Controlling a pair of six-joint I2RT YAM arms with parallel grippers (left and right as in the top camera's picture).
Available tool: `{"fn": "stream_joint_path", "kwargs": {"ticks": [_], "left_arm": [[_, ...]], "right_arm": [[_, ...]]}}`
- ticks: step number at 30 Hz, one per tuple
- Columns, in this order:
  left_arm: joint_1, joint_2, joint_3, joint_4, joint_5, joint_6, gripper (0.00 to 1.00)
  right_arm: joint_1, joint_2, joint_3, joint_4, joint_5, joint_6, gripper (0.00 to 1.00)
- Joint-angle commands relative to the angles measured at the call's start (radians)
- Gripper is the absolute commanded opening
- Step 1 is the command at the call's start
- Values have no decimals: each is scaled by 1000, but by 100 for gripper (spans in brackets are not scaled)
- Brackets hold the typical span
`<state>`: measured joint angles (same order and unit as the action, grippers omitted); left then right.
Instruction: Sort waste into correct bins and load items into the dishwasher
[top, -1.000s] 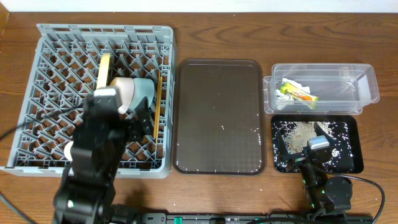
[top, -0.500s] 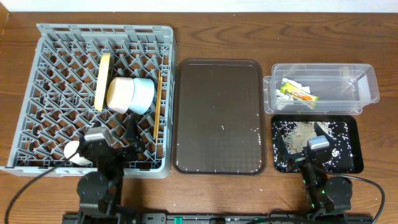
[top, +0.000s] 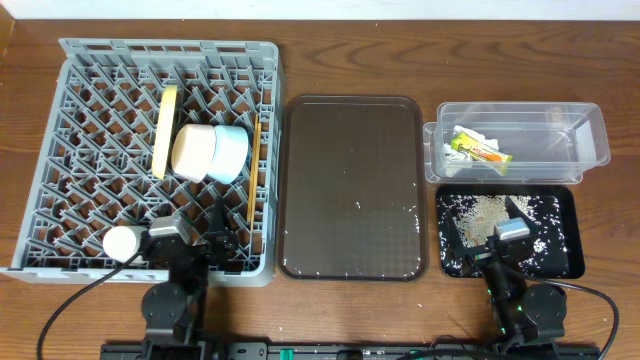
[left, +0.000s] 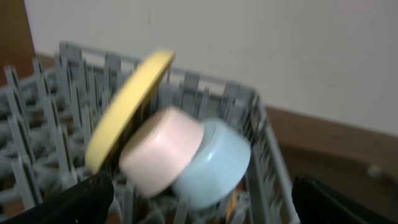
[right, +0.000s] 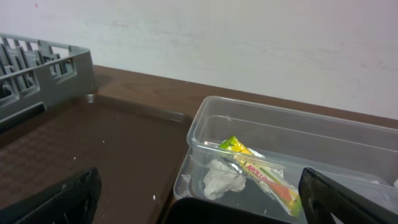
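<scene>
**Operator:** What's loaded in the rack?

**Checker:** Item one, your grey dish rack (top: 70, 50), far left of the table. Inside it:
- Yellow plate (top: 166, 130), on edge and tilted.
- White bowl (top: 192, 152), on its side, touching the plate.
- Light blue bowl (top: 230, 153), on its side, with the white bowl nested against it.
- Chopsticks (top: 253, 170), just right of the blue bowl near the rack's right wall. They read as one thin line, so you cannot tell the pair apart.
- White cup (top: 122, 242), near the middle of the rack's near edge.

**Operator:** And the waste?

**Checker:** Item two, your clear tub (top: 590, 135), far right. It holds the green-and-yellow wrapper (top: 480, 151) with white paper scraps (right: 224, 180) beside it. Item three, the black tray (top: 565, 250), just near of the tub. Rice grains (top: 485, 208) are heaped toward its far left and scattered across the rest. Item four, the brown serving tray (top: 350, 150), between the rack and the bins, with a few whitish specks on it.

**Operator:** Grippers?

**Checker:** Your left gripper (left: 202, 186) is at the rack's near edge, just right of the cup. Its fingers (left: 74, 202) are spread wide with nothing between them. Your right gripper (right: 200, 180) is over the near side of the black tray, facing the tub. Its fingers are also wide apart and hold nothing.
</scene>
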<state>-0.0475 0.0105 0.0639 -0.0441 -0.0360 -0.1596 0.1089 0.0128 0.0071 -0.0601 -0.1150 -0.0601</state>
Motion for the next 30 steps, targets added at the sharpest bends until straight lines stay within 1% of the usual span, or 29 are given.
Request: {"fn": "stream_joint_path", "kwargs": {"ticks": [1, 2, 30], "left_arm": [[5, -9, -62, -1, 6, 5, 92], [5, -8, -60, -35, 6, 6, 93], [5, -6, -60, -26, 6, 5, 92]], "right_arm": [[-5, -2, -2, -4, 3, -8, 99], [-5, -2, -2, -4, 3, -8, 99], [-5, -2, -2, -4, 3, -8, 99]]}}
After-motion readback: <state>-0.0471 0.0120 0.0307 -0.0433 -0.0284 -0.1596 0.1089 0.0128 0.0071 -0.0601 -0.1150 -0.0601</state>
